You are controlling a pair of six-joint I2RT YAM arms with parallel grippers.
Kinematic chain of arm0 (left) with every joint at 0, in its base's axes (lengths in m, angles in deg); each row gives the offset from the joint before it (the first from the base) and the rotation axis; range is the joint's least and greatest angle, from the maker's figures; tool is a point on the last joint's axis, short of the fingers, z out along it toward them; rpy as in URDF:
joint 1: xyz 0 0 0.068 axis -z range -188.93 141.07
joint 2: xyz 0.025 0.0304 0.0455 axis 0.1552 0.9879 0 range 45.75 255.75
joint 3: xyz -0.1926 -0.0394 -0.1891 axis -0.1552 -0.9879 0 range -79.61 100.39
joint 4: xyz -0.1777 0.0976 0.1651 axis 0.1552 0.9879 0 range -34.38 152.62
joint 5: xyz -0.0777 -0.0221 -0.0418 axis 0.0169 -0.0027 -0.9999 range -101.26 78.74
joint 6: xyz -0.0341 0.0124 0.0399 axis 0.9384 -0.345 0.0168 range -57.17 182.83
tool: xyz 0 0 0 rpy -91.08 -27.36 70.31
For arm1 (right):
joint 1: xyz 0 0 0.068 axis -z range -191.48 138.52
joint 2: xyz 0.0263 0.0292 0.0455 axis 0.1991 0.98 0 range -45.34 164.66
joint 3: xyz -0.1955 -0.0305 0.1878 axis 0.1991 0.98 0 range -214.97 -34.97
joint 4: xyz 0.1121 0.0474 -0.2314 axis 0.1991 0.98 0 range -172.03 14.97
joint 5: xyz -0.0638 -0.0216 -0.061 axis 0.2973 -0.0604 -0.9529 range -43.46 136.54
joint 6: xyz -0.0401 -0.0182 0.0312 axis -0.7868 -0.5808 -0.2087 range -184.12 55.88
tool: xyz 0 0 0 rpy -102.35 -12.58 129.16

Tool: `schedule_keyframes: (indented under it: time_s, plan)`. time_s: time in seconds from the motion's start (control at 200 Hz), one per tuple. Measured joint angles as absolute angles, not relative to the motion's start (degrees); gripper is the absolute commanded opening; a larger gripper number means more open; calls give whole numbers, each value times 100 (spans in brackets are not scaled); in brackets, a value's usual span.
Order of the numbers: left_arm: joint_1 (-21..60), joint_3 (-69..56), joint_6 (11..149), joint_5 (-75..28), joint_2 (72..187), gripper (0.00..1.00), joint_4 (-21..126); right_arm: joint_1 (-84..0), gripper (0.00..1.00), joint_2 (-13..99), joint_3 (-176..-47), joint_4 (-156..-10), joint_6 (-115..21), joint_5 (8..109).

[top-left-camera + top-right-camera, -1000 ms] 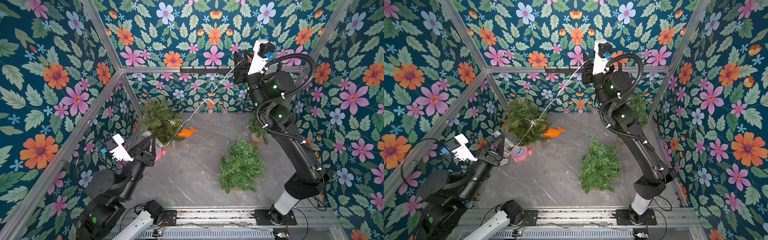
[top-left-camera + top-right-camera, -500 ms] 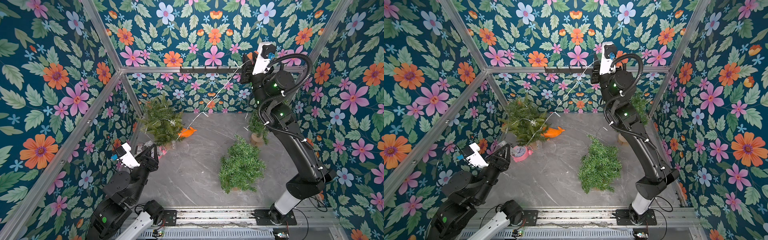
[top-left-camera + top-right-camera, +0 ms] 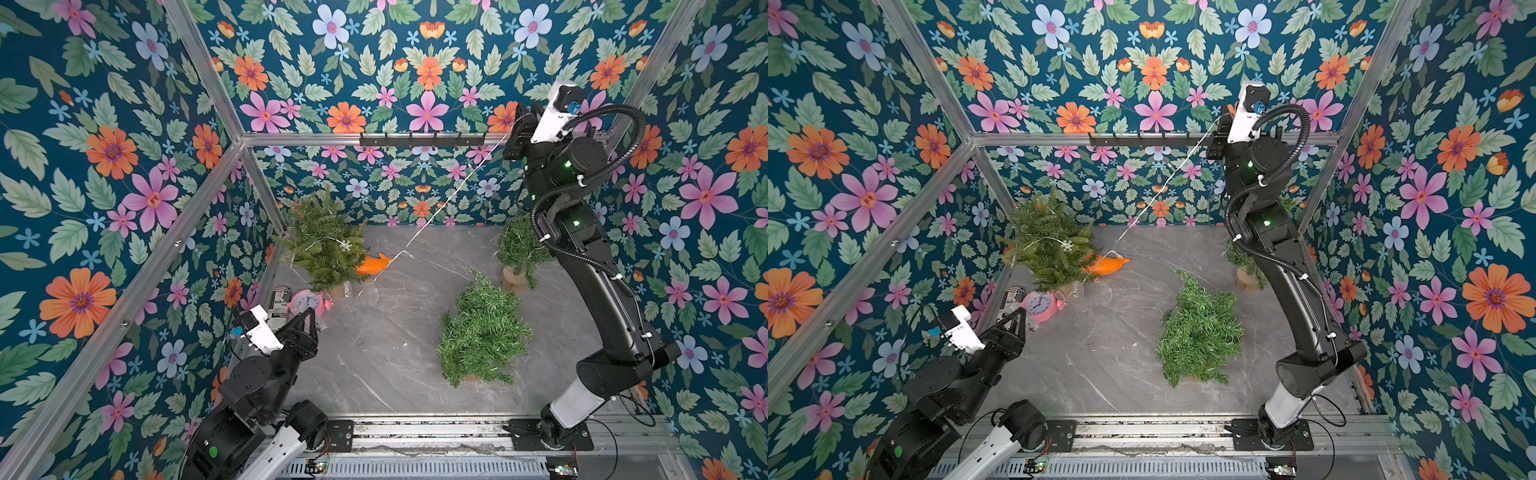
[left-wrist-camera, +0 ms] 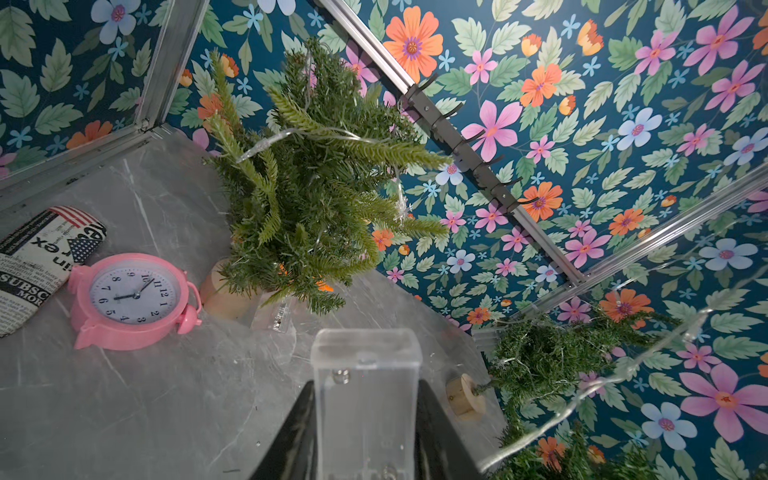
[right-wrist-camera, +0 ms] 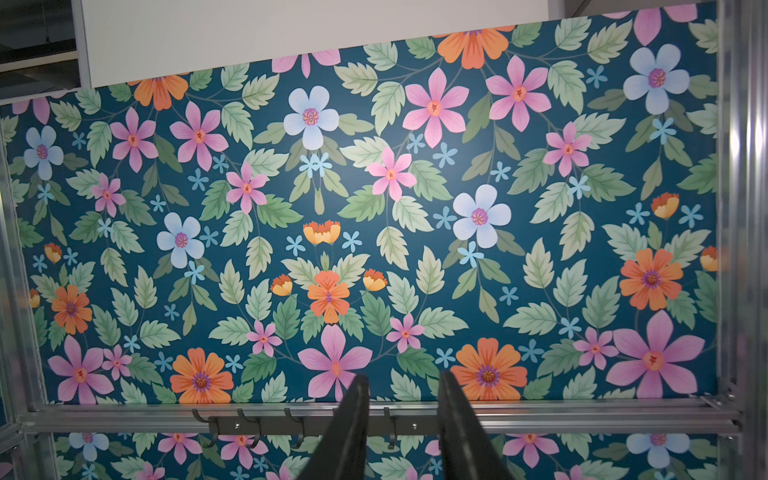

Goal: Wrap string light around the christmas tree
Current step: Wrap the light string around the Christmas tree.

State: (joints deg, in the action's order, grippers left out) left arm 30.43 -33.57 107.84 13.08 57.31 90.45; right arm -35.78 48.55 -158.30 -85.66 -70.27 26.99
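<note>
While both top views show the string light (image 3: 440,208) as a thin line climbing from the tree (image 3: 324,245) up to the right gripper (image 3: 515,124), the right wrist view shows none of it. There the two fingers (image 5: 353,415) stand apart, with only the flowered wall and the hook rail (image 5: 291,424) seen between them. So these fingers are open, and I cannot tell how the string light hangs at them. What the left gripper (image 3: 311,322) carries is hard to see from above. The left wrist view makes it plain: its fingers (image 4: 301,428) are closed on a clear box (image 4: 365,374) that sticks out past their tips. That view also shows one turn of the string light lying across the upper branches of the tree (image 4: 307,199), and a pink clock (image 4: 129,299) off to one side of the fingers. A blurred stretch of string light (image 4: 582,392) crosses beside the left fingers; whether it meets the clear box I cannot tell. The foot of the tree is partly hidden by its own branches. A second tree (image 3: 519,249) is half covered by the right arm. The tree stands ahead of the left fingers, beyond the clear box, not touching them. From the right fingers it is well apart, far below.
</note>
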Motion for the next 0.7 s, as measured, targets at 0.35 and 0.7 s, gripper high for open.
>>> schedule_keyframes:
  time_s: [0.35, 0.7]
  plan:
    - [3043, -3105, 10767, 1450, 5473, 0, 9101, -3569, 3, 3698, -14748, -8754, -6872, 3448]
    - [3043, -2970, 10719, 2101, 5370, 0, 8658, -4913, 5, 2042, -13459, -7998, -7007, 4674]
